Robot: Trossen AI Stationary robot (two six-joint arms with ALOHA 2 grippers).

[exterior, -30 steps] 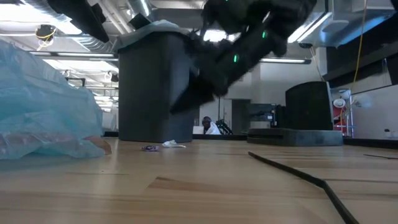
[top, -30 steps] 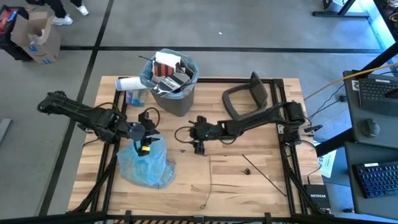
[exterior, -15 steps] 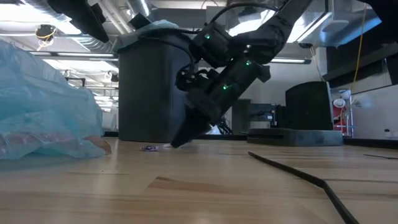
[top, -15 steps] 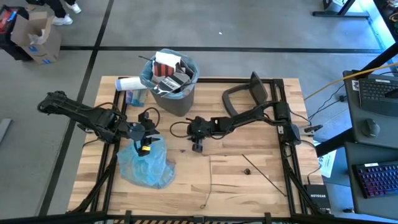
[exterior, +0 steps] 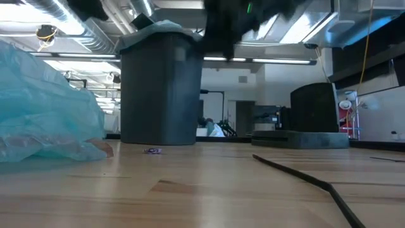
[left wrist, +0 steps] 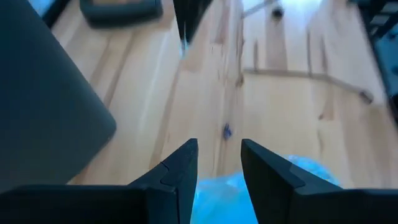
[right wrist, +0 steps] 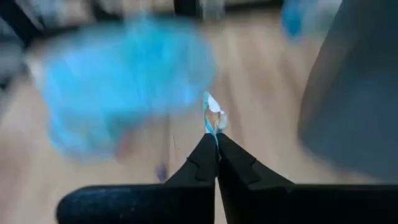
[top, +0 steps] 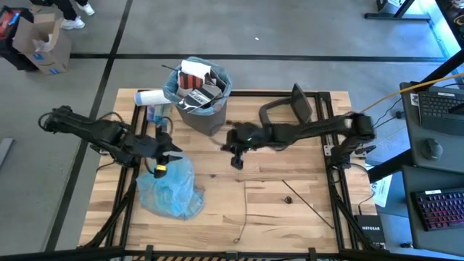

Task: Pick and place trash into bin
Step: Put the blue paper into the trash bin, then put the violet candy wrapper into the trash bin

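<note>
Around the wooden desk (top: 275, 210)
A cardboard box (top: 40, 43) is sitting on the grey floor at the far left, while black keyboards (top: 438, 206) are lying on the side bench at right.

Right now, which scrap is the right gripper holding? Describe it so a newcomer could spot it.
Start at the dark grey plastic bin at the table's back. Beside its base hangs the right gripper, shut on a small crumpled white scrap. It is the only litter off the table.

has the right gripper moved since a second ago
Yes. The right gripper, shut on a small white scrap, has lifted off the table and now sits closer to the bin in the high view.
</note>
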